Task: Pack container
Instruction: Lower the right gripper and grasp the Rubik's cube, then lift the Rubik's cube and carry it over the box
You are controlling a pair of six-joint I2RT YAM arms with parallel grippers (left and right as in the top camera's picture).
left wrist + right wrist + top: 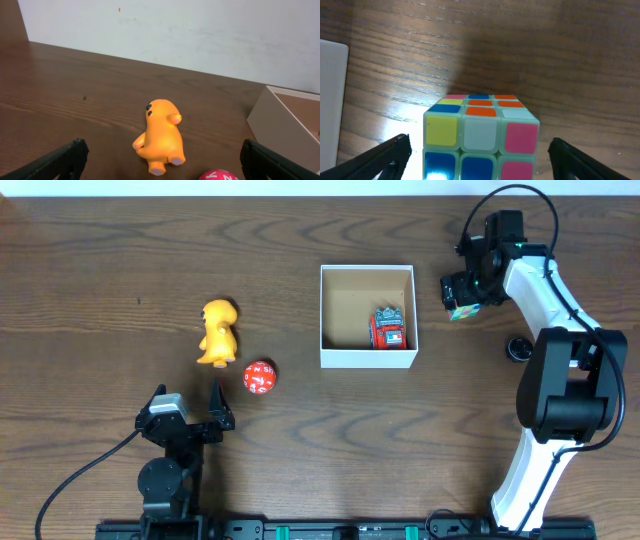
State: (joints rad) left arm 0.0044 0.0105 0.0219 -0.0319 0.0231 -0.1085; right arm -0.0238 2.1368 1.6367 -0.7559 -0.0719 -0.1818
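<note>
The container (367,361), a white-walled square box with a brown inside, stands mid-table and holds a red toy (389,328). An orange dinosaur toy (218,332) and a red ball with white letters (259,378) lie to its left. My left gripper (188,398) is open and empty, just short of them; its view shows the dinosaur (161,132), the ball (218,175) and the container wall (272,122). My right gripper (462,298) is open right of the container, with a colour cube (481,135) between its spread fingers (480,150), not gripped.
A small black round object (518,348) lies on the table by the right arm. The container's white wall (332,100) shows at the left edge of the right wrist view. A white wall runs behind the table's far edge (200,30).
</note>
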